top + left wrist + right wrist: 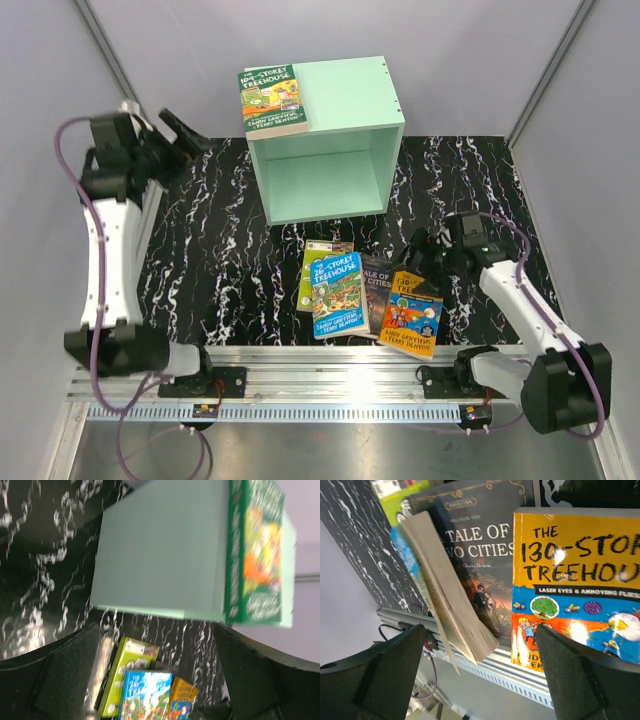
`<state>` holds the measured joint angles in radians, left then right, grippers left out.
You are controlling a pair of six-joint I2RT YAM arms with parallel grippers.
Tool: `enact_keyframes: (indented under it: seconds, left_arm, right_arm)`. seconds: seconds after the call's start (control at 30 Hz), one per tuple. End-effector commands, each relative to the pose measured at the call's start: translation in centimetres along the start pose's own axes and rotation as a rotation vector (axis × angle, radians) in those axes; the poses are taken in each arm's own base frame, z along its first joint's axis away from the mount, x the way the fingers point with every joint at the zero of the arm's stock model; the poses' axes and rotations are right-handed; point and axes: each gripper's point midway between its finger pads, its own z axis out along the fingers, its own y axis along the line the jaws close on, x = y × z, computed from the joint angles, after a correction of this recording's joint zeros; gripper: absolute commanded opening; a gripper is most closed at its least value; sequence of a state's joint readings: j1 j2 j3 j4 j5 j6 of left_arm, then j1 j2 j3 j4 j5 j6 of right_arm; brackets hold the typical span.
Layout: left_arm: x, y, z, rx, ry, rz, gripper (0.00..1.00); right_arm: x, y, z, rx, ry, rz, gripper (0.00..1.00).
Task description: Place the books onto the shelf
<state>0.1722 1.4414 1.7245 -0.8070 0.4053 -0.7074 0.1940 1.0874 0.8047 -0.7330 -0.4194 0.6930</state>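
The shelf (325, 140), a mint-green box open towards the arms, stands at the back middle. A green book (272, 100) lies flat on its top at the left corner. My left gripper (188, 135) hangs open and empty left of the shelf. In the left wrist view the shelf (160, 550) and green book (255, 550) lie beyond the open gripper (160, 680). Lime-green (318, 262), blue (338, 295), dark (376, 290) and orange-yellow (413, 312) books overlap on the table. My right gripper (422, 258) is open above the orange book (580, 580) and "A Tale of Two Cities" (480, 555).
The table has a black marbled mat (220, 260). A metal rail (330, 365) runs along the near edge, and the orange-yellow book's lower end reaches it. Grey walls close in the back and sides. The blue book's page edge (447, 595) rises left of the dark cover.
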Motion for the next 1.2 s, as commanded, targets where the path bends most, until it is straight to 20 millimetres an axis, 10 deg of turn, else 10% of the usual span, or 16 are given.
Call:
enact_keyframes:
  seconds: [0.0, 0.23, 0.57, 1.17]
  left_arm:
    - [6.4, 3.6, 0.1, -0.088, 0.046, 0.042, 0.99]
    - [20.0, 8.6, -2.9, -0.141, 0.227, 0.05, 0.99]
    - [29.0, 13.1, -5.0, -0.109, 0.394, -0.003, 0.99]
    - [45.5, 8.0, 0.1, 0.002, 0.778, 0.173, 0.99]
  right_arm:
    - [0.8, 1.5, 2.2, -0.13, 0.095, 0.024, 1.0]
    - [2.4, 2.9, 4.8, -0.264, 0.172, 0.033, 1.0]
    - [5.5, 2.3, 8.8, -0.266, 0.288, 0.022, 1.0]
    - [6.6, 2.8, 10.3, -0.249, 0.338, -0.034, 0.98]
